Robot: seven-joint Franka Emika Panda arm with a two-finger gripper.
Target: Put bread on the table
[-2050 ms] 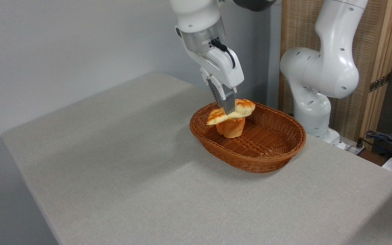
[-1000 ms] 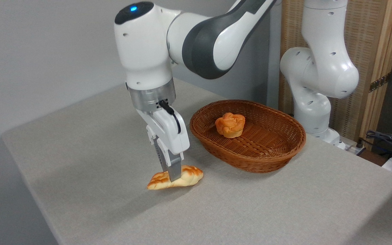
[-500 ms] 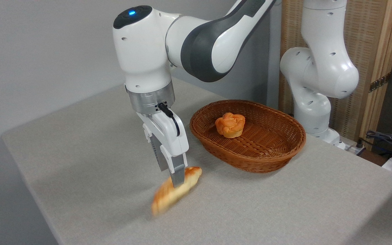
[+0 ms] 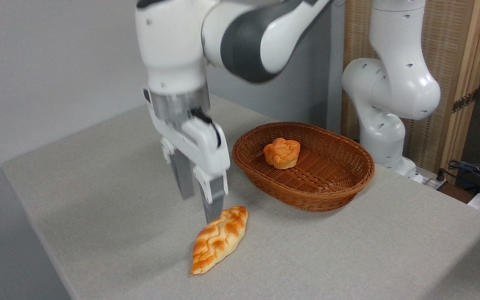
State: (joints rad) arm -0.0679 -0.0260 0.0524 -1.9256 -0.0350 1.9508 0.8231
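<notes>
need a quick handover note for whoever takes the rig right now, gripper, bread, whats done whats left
Gripper: open, empty, just above the table, near finger close by the loaf's far end.
Bread: lying flat on the table, left of and in front of the basket, outside it.
Round bun: in the basket.
Done: bread is on the table, released.
Left: lift the arm clear without nudging the loaf.
</notes>
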